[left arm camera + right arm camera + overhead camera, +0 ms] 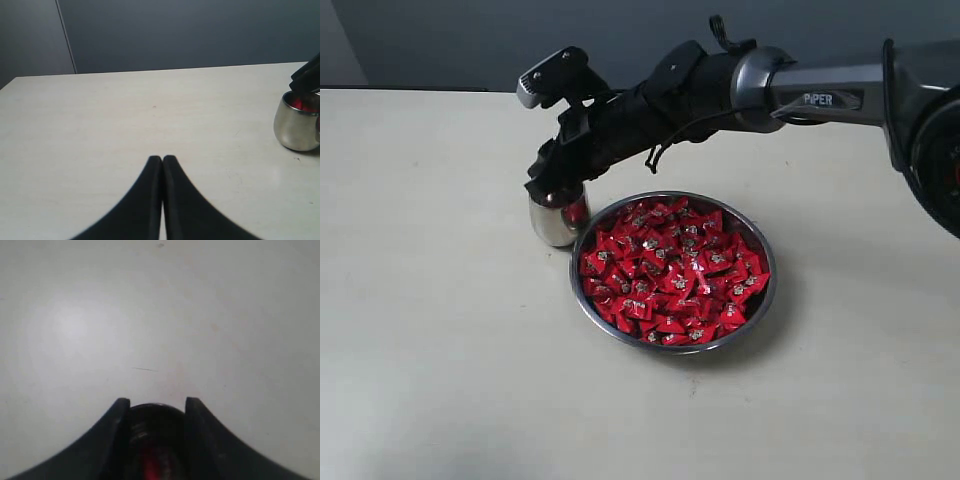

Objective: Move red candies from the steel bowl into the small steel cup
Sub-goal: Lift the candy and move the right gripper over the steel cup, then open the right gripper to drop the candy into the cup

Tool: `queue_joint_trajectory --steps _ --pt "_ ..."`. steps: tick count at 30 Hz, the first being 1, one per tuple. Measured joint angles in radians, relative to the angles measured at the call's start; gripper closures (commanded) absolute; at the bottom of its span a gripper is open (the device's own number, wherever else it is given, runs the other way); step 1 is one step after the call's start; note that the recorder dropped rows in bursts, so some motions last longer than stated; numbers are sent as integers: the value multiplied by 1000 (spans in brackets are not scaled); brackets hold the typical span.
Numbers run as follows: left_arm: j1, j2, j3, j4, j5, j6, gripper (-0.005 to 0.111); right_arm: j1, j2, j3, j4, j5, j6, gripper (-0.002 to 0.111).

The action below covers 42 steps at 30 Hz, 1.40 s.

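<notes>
Claw hangs released over small steel cup
Beneath its parted jaws the cup holds red candy; beside it, steel bowl lies heaped with red candies.

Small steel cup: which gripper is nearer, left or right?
Right. The right gripper hangs directly over the small steel cup, jaws apart above its mouth. The left gripper, shut, sits over the table, well off to the cup's side.
</notes>
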Motion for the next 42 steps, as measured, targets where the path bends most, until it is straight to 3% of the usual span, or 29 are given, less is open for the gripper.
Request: queue_joint_trajectory --steps 13,15,19,30,38,42 --pt "0 0 0 0 0 0 106 0 -28 0 -6 8 26 72" --pt "0 0 0 0 0 0 106 0 -53 0 -6 13 35 80" --pt "0 0 0 0 0 0 106 0 -104 0 -6 21 60 108" --pt "0 0 0 0 0 0 106 0 -253 12 -69 87 199 109" --pt "0 0 0 0 0 0 106 -2 -402 234 -150 -128 225 109" --pt "0 0 0 0 0 0 106 -33 -459 323 -172 -151 225 109"
